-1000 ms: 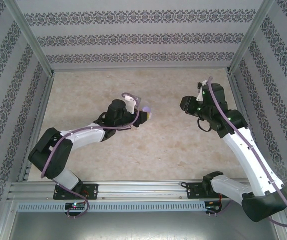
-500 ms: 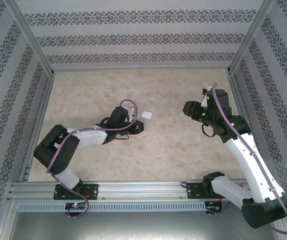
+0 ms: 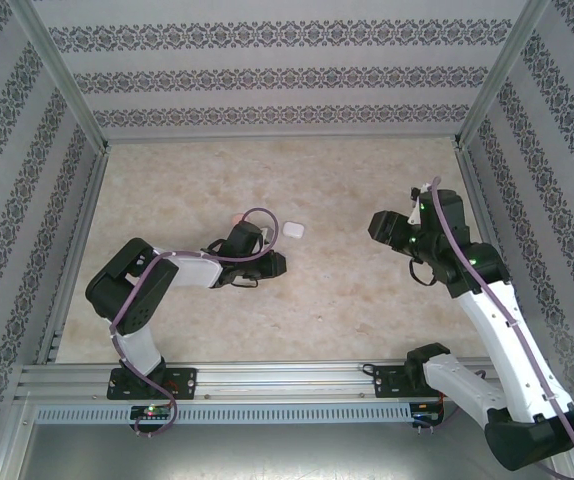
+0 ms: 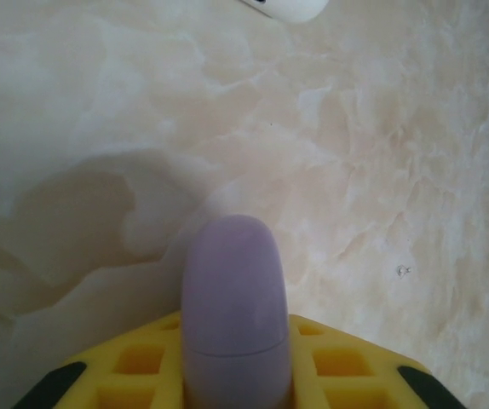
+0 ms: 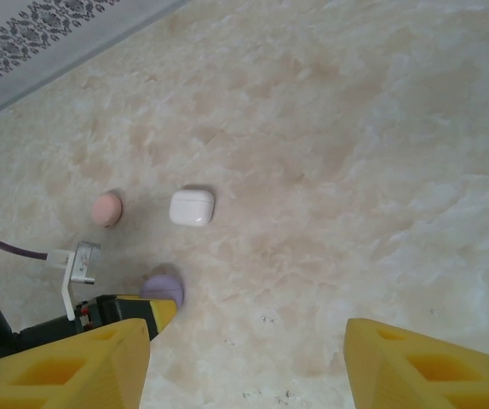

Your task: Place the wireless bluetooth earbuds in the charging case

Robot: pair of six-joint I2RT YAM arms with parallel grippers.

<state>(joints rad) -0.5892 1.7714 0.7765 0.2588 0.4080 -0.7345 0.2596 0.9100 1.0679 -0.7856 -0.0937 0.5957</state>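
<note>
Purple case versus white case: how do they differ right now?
The purple case is oval and sits between the fingers of the left gripper; the white case is squarer and lies free on the table. Colours differ: pale purple against white. Both look closed.

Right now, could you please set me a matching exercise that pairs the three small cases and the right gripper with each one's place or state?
Things:
1. purple case
2. white case
3. pink case
4. right gripper

Places or states:
A. open, nothing between its fingers
B. between the left gripper's fingers
C. loose on the table, by the left arm's cable
D. loose on the table, ahead of the left gripper

Pairs: 1-B, 2-D, 3-C, 4-A
</note>
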